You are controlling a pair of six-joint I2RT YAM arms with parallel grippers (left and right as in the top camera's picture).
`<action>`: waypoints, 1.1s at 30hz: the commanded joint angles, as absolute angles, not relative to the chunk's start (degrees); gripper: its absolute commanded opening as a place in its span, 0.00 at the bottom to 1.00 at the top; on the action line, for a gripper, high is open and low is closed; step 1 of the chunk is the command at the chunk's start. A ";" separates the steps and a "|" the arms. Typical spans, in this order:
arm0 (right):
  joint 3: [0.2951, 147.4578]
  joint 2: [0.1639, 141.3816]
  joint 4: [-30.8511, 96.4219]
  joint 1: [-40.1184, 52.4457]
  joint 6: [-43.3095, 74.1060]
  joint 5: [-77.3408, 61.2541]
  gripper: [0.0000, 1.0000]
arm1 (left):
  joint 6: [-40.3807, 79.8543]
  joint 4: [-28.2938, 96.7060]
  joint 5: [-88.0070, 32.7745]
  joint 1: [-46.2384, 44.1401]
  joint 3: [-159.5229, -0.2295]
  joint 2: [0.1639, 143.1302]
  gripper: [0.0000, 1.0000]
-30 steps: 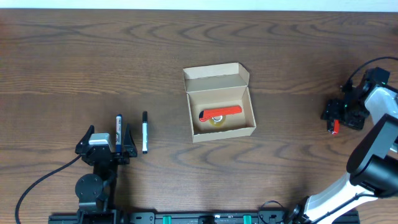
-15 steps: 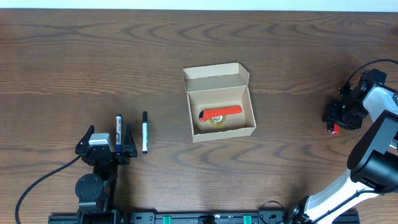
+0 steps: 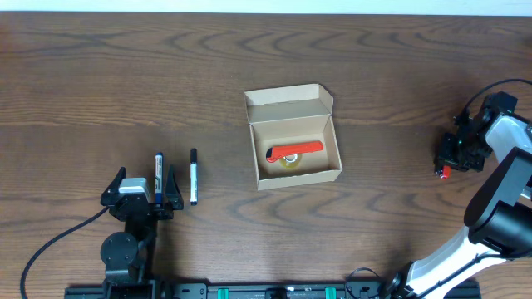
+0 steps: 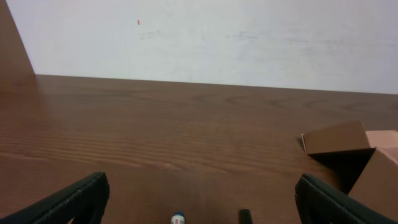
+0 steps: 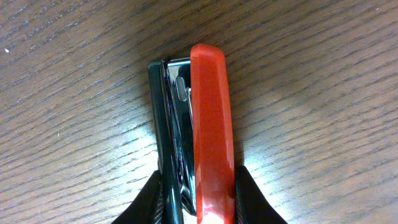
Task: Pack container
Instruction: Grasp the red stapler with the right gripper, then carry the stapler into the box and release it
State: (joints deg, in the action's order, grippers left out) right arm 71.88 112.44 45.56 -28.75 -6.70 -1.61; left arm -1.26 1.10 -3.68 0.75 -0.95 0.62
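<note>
A dark wooden table (image 3: 100,75) is seen from above. The container (image 3: 287,105), a small tan cardboard box, is placed near the middle of the table, with its flap lid folded back toward the far side. Inside it, a red item (image 3: 296,149) of a kind that cannot be told and a yellowish tape roll (image 3: 290,164) are seen touching each other.

The left gripper (image 3: 143,189) is held well above the table at the near left, and its fingers are spread wide with nothing between the pads. A blue pen (image 3: 158,170) is seen between the fingers from above, and a black pen (image 3: 194,176) is laid just beside it on the side toward the box. The container is found to the right of this gripper and farther out. In the left wrist view, its corner (image 4: 339,140) is shown at the right edge.

The right gripper (image 3: 453,156) is placed at the far right edge of the table, well apart from the container. In the right wrist view, its fingers (image 5: 252,200) are pressed against both sides of a red and black stapler (image 5: 208,118). Whether the stapler is resting on the wood cannot be told.
</note>
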 commanded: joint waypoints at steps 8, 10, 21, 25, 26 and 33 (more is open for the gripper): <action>78.30 109.69 49.50 -20.25 -6.94 -4.58 0.01 | -0.62 3.77 -6.02 1.10 -0.27 0.36 0.96; 82.37 107.31 50.52 -17.21 -7.44 -4.89 0.01 | -0.62 3.77 -6.04 1.08 -0.27 0.36 0.95; 101.86 98.35 62.85 0.34 -48.34 -28.47 0.01 | -0.62 3.79 -6.04 1.10 -0.27 0.36 0.95; 103.74 98.37 71.88 8.88 -63.00 -23.70 0.01 | -0.62 3.79 -6.02 1.08 -0.27 0.36 0.95; 103.74 98.37 72.84 10.46 -64.99 -22.06 0.01 | -0.62 3.79 -6.02 1.08 -0.27 0.36 0.95; 103.72 98.50 75.92 22.55 -72.88 -12.01 0.01 | -0.64 3.77 -6.02 1.10 -0.27 0.36 0.95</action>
